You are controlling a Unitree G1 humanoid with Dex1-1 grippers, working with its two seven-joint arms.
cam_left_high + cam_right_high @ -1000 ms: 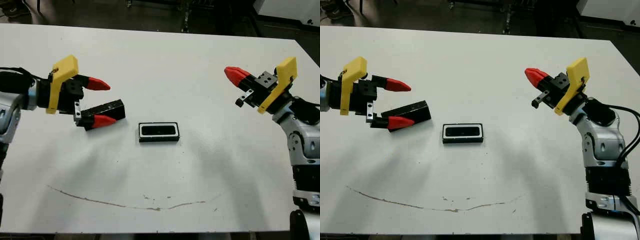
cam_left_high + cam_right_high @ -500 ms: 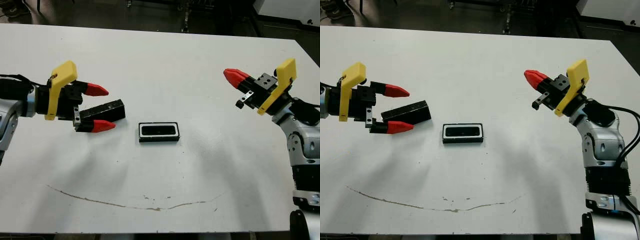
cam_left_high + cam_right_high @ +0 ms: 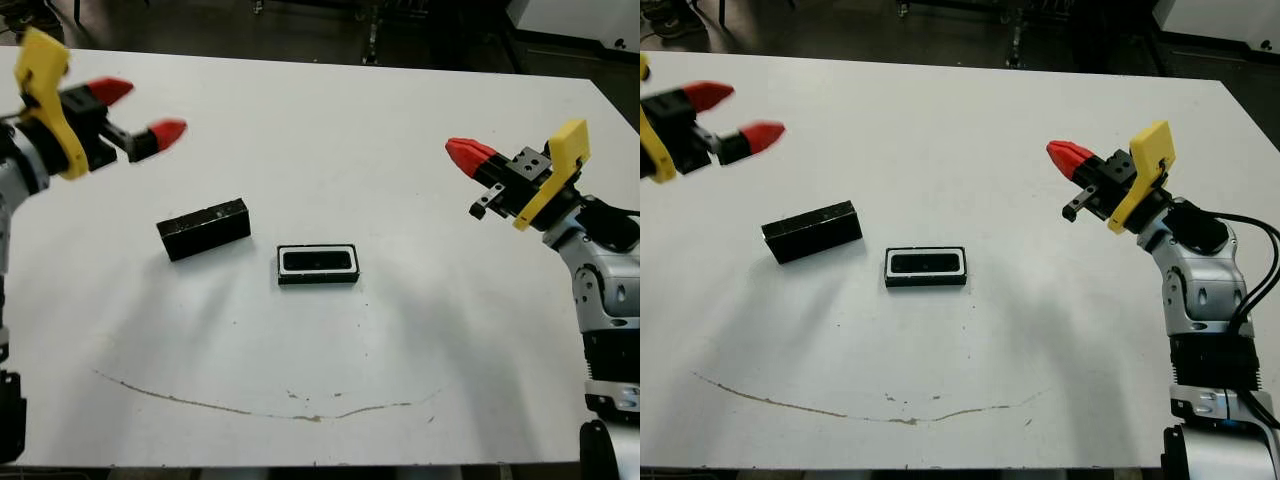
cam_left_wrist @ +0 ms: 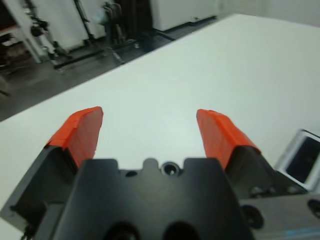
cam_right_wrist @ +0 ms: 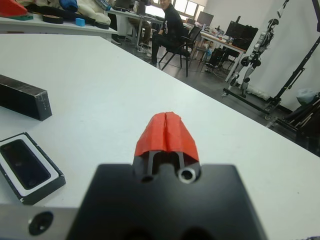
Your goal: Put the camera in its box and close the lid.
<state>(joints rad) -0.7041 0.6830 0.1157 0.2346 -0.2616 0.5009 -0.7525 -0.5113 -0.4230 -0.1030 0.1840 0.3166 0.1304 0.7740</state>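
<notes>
White bench (image 3: 330, 120) fills the head views, with a thin brown scuff line (image 3: 250, 408) near its front edge and dark floor beyond. The right wrist view shows desks, chairs and a seated person (image 5: 167, 25) in the room behind. One box (image 3: 318, 264) lies mid-bench with one camera (image 3: 318, 262) inside it; one lid (image 3: 204, 228) lies just left of it, apart. Left end effector (image 3: 132, 112) hovers spread wide, empty. Right end effector (image 3: 470, 156) hovers clenched, red tips together, gripping nothing.

White table (image 3: 400, 120), box (image 3: 318, 265), lid (image 3: 204, 228) beside it
</notes>
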